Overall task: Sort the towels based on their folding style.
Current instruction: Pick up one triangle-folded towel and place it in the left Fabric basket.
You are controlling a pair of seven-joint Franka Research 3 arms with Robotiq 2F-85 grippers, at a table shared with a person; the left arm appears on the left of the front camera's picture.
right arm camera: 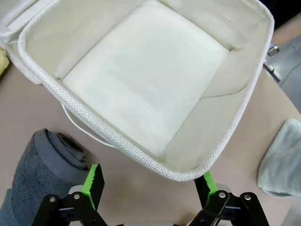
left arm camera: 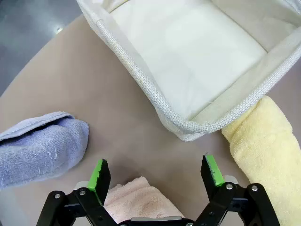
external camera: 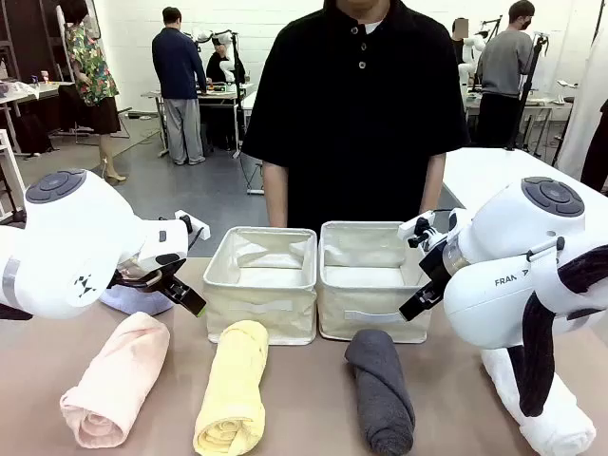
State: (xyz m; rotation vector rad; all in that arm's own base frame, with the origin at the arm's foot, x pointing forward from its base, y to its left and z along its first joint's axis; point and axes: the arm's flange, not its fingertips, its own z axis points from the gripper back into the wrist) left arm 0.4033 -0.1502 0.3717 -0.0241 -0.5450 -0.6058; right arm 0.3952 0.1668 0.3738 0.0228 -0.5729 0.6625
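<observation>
Towels lie across my table (external camera: 304, 404), most of them in a row on my side of two beige fabric bins. A person in a black shirt (external camera: 356, 114) stands at the far edge, right behind the bins. The left bin (external camera: 261, 309) and the right bin (external camera: 370, 318) sit side by side, close together, with their pale linings open to my wrist cameras.

Four of the towels are rolled into cylinders. The pink towel (external camera: 116, 380) lies at my left, slanted. The yellow towel (external camera: 233, 385) is beside it but apart, with its far end against the left bin's front wall. The dark grey towel (external camera: 380, 389) lies in front of the right bin, its far end near that wall. The white towel (external camera: 556, 423) is at my far right, partly behind my right arm.

Two smaller towels sit out to the sides. The light blue towel (left arm camera: 40, 143) rests on the table left of the left bin, beyond the pink roll. The pale teal towel (right arm camera: 282, 160) lies right of the right bin, and I cannot tell its fold.

My left pincer (left arm camera: 156, 170) hangs spread wide over the pink roll's far end, pinching nothing. My right pincer (right arm camera: 150, 181) is spread just as wide above the table at the right bin's rim, next to the dark grey roll's end, and it too holds nothing.
</observation>
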